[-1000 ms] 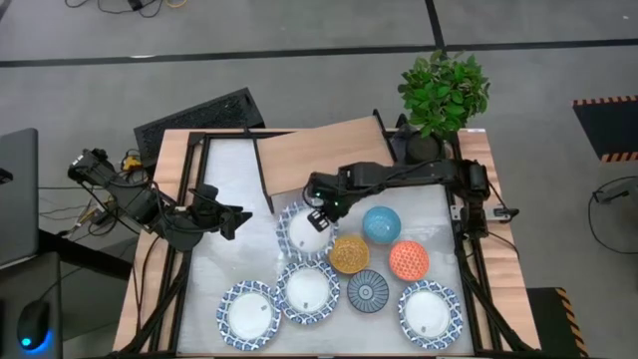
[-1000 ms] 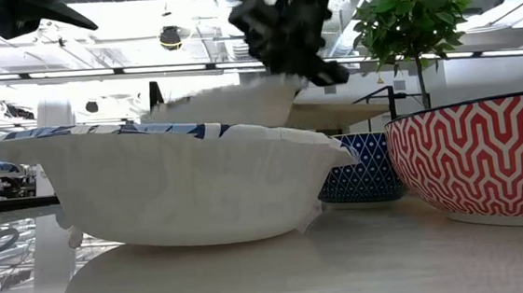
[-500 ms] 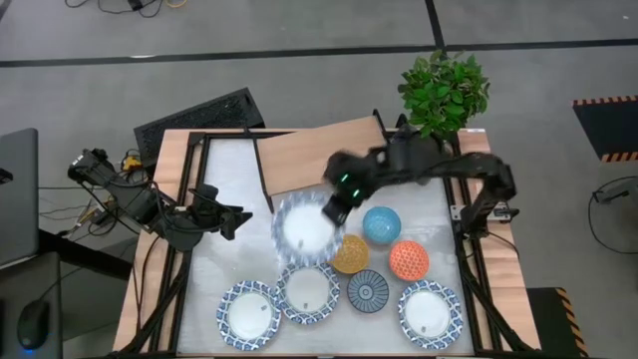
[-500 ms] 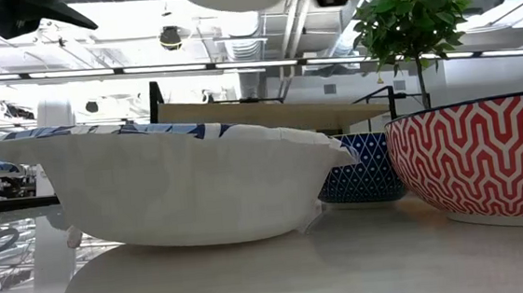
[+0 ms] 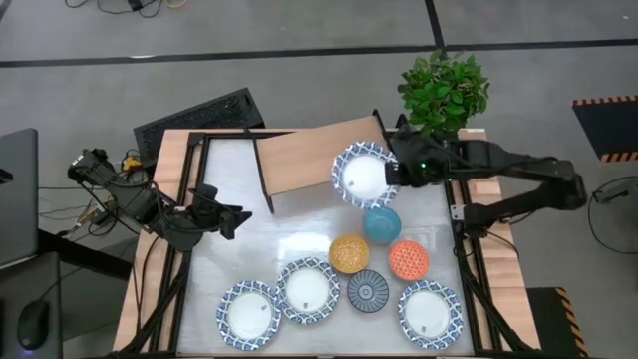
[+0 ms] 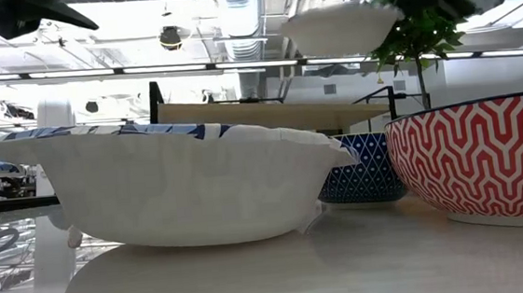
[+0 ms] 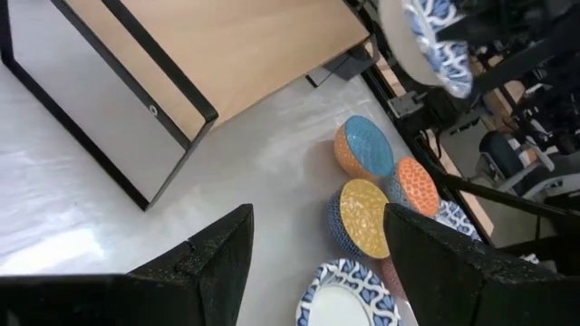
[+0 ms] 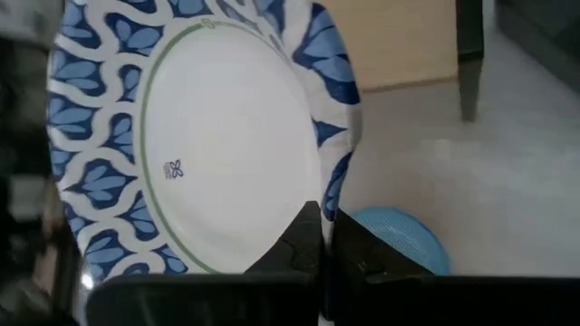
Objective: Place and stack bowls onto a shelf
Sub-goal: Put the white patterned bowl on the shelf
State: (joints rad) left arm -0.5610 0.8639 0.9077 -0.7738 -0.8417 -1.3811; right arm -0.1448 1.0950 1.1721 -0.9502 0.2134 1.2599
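Note:
My right gripper (image 5: 391, 174) is shut on a wide white bowl with a blue patterned rim (image 5: 363, 175). It holds the bowl in the air above the right end of the light wooden shelf (image 5: 304, 157). The low view shows this bowl (image 6: 336, 28) well above the shelf board (image 6: 259, 115). Three more wide bowls (image 5: 307, 291) and several small coloured bowls (image 5: 381, 225) rest on their bases on the table. At the table's left, my left gripper (image 5: 237, 215) waits open, with nothing between its fingers (image 7: 217, 263). My right gripper pinches the bowl's patterned rim (image 8: 332, 186) between its two fingers (image 8: 308, 237), on the side of the bowl toward the table's right edge. The fingers come from the right, slanting down. The bowl is lifted clear, mouth up and slightly tilted.
A potted plant (image 5: 444, 92) stands at the far right corner, just behind the held bowl. The table's black frame bars (image 5: 199, 150) run along its edges. Bare table surface (image 5: 239, 189) lies between the shelf and my left gripper.
My right gripper has risen and swung from the table's middle toward the far right, rolling its wrist. The wide bowl it holds has been lifted off the table and carried over the shelf's right end.

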